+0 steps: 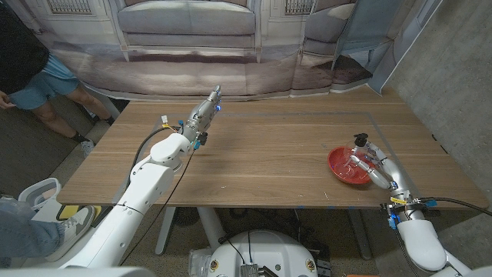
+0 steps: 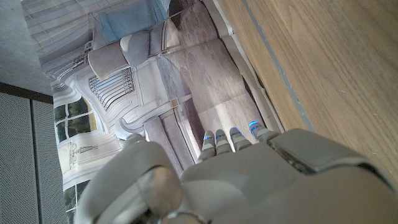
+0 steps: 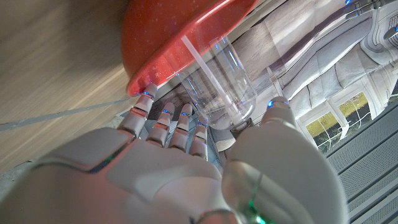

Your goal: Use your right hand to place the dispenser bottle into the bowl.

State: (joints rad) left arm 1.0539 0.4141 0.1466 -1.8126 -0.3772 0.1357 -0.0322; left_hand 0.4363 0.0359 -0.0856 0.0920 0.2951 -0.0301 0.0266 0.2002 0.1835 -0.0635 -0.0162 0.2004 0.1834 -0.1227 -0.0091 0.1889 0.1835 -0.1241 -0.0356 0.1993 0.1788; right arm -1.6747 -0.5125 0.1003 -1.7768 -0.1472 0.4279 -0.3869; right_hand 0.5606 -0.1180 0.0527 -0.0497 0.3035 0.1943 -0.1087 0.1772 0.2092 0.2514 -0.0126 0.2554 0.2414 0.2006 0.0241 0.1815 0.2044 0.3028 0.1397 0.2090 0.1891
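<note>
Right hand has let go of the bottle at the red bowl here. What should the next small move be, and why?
Probably draw the open hand back from the bottle. The right hand has let go of the clear dispenser bottle over the red bowl, and in the head view its black pump end already sits past the bowl's far rim. Whether the bottle touches the bowl's floor cannot be told. The left hand is far off, holding nothing.

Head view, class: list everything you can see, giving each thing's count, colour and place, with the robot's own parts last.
Table: one, brown wood, centre.
Bowl: one, red, table's right side.
Dispenser bottle: one, clear with black pump, over the bowl, between the right hand's open fingers.
Sofa backdrop: one, grey, behind the table.
People: two, one in blue shorts, one in jeans, far left.
Left hand: white, raised over the table's far left part, empty.
Right hand: white, by the bowl.
</note>
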